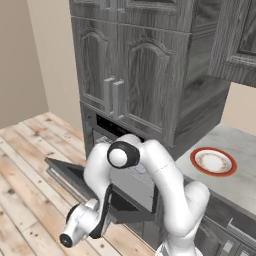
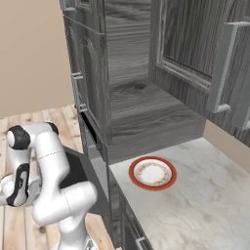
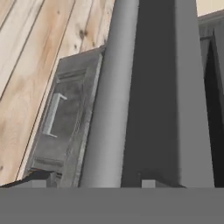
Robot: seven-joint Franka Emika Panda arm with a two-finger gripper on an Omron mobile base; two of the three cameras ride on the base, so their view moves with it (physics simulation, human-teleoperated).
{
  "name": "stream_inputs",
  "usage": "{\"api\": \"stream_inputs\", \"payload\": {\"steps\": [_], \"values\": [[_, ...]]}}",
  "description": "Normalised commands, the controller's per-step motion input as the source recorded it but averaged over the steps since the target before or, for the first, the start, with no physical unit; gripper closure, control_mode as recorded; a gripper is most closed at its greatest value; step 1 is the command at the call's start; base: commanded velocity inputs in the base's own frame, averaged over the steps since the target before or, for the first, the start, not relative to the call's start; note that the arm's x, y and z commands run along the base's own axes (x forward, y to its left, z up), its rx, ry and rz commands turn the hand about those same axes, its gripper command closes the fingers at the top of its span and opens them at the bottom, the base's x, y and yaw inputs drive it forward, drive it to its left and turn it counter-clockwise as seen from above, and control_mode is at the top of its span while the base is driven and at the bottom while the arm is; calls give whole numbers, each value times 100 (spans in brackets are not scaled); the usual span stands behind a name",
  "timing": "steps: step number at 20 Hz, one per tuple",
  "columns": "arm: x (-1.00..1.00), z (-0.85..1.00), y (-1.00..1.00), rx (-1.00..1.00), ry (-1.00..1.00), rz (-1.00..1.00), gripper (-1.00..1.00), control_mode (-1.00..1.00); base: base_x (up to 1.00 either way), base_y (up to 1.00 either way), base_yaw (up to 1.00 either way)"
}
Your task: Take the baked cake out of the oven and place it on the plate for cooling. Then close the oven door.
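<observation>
Presently we find the oven [image 1: 131, 176] with its door [image 1: 70, 176] tilted partly open over the floor, the arm bent low before it. The counter [image 2: 205, 205] carries the plate [image 2: 153, 173], bare and well apart from the oven. The handle [image 3: 107, 100] runs up between the fingers [image 3: 94, 181], parted and gripping nothing. We cannot locate the cake. Risk: lifting carelessly could clip the door's edge; the floor to the left offers room.

handle: long silver bar [image 3: 109, 100] runs top to bottom, close to camera
door: dark grey oven door [image 3: 155, 100] panel beside bar
floor: wood planks [image 3: 30, 57]
below: grey drawer front [image 3: 61, 122], small handle
</observation>
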Motion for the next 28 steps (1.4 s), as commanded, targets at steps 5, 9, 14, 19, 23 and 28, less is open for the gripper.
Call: {"api": "stream_inputs", "payload": {"steps": [5, 9, 14, 19, 23, 28], "values": [[-98, 1, 79, -10, -65, 3, -100, -100, 0, 0, 0], [-88, 24, 67, -6, -50, 0, -100, -100, 0, 0, 0], [-50, 77, 37, 1, -18, 0, -100, -100, 0, 0, 0], [-4, 100, 11, 12, 13, 0, -100, -100, 0, 0, 0], [4, 100, 0, 10, 18, 0, -100, -100, 0, 0, 0], [27, 72, -3, 1, 16, -5, -100, -100, 0, 0, 0]]}}
